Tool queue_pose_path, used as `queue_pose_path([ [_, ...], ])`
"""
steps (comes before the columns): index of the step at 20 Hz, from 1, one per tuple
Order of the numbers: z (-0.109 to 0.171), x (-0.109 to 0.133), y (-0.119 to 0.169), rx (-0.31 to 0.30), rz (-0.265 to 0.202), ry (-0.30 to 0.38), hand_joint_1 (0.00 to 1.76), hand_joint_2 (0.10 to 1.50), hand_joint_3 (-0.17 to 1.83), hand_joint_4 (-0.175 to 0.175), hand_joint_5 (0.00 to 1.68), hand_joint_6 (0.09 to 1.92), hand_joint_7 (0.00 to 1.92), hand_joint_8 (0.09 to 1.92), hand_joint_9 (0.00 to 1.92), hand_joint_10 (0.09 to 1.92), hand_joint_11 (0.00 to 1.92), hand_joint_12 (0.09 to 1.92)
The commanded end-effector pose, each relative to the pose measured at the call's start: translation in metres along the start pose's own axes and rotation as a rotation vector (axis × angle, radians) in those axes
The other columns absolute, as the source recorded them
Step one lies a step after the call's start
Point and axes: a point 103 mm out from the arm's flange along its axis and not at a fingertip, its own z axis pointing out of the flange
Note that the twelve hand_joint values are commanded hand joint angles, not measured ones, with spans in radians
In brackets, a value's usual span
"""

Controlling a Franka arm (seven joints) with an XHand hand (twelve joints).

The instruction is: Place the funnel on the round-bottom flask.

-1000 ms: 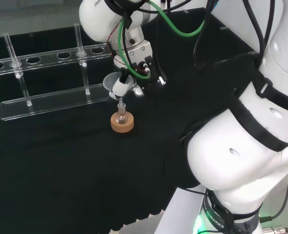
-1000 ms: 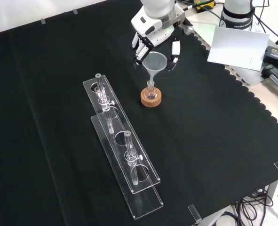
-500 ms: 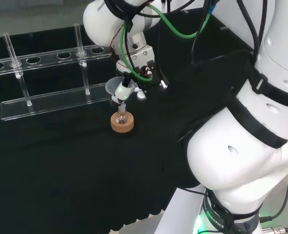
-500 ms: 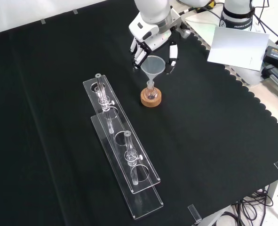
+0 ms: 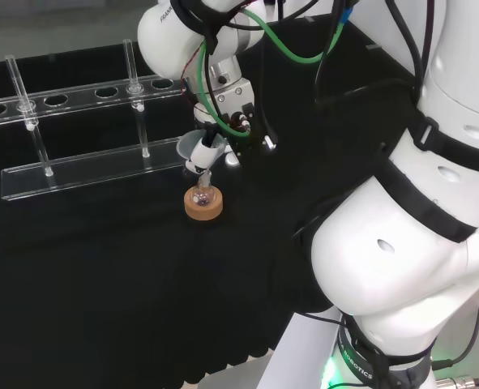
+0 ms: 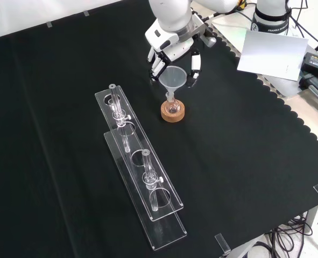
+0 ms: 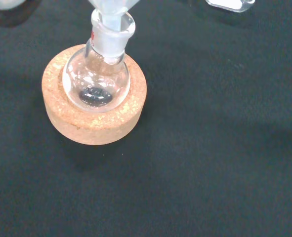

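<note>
A small round-bottom flask (image 7: 99, 84) stands upright in a cork ring (image 7: 96, 123) on the black cloth. A clear funnel (image 6: 173, 76) sits above it, and in the wrist view its stem (image 7: 111, 12) reaches into the flask's neck. The hand (image 6: 156, 63) comes in from the front view's top with its fingers on one side of the funnel's cone and its thumb on the other, curled round it. In the head view the hand (image 5: 223, 121) is just right of the funnel (image 5: 192, 147), above the flask (image 5: 200, 194) and cork ring (image 5: 203, 209).
A long clear test-tube rack (image 6: 142, 177) with tubes lies left of the flask in the front view; in the head view the rack (image 5: 85, 170) is behind it. A white sheet of paper (image 6: 271, 54) lies at the cloth's scalloped edge.
The hand has carried the funnel a little down and to the left in the front view, bringing its stem deeper into the flask's neck. Flask and cork ring have stayed put.
</note>
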Motion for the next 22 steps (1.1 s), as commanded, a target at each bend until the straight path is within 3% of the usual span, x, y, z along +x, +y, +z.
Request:
queue_pose_path([
  [1, 0.0012, 0.0005, 0.0006, 0.022, 0.016, 0.0, 0.74, 0.76, 0.53, -0.005, 0.82, 0.68, 0.95, 0.64, 1.23, 0.3, 0.81, 1.19],
  [22, 0.0019, 0.0064, -0.0008, 0.027, 0.02, -0.009, 0.73, 0.76, 0.53, -0.017, 0.75, 0.68, 0.91, 0.65, 1.19, 0.31, 0.8, 1.2],
])
